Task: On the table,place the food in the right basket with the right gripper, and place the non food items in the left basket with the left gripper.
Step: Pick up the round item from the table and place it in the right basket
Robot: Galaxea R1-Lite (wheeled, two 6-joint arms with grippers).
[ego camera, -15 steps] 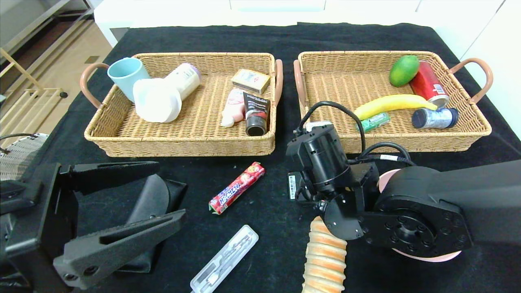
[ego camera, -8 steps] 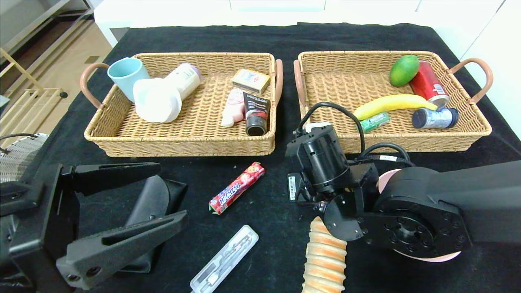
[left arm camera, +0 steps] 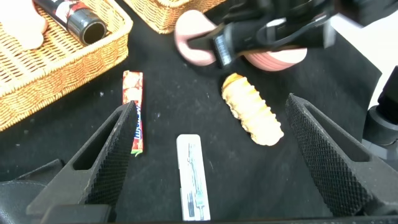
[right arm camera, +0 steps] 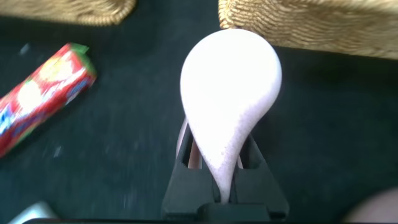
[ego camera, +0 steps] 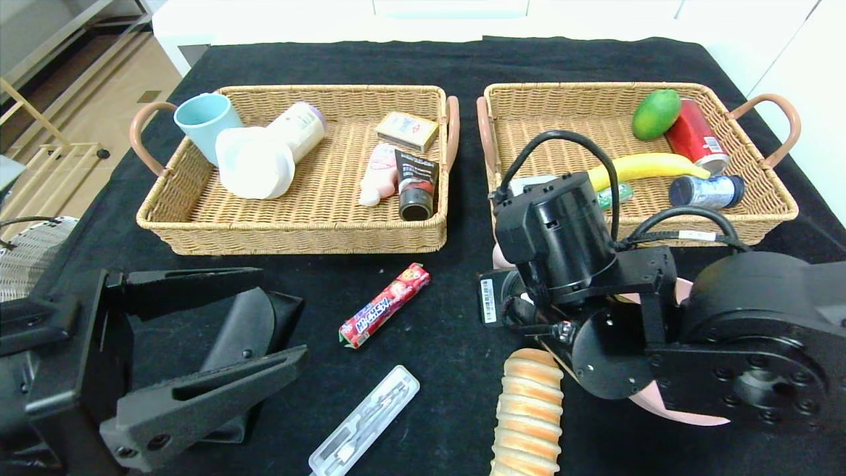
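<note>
Here the right hand (right arm camera: 214,165) pinches the pink peach (right arm camera: 230,93), its narrow end between the fingers.

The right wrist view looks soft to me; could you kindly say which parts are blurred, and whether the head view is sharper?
Right wrist view: the candy pack is smeared, the pale pink peach in the shut right pincer soft-edged. Head view: crisp, the candy lettering readable.
</note>
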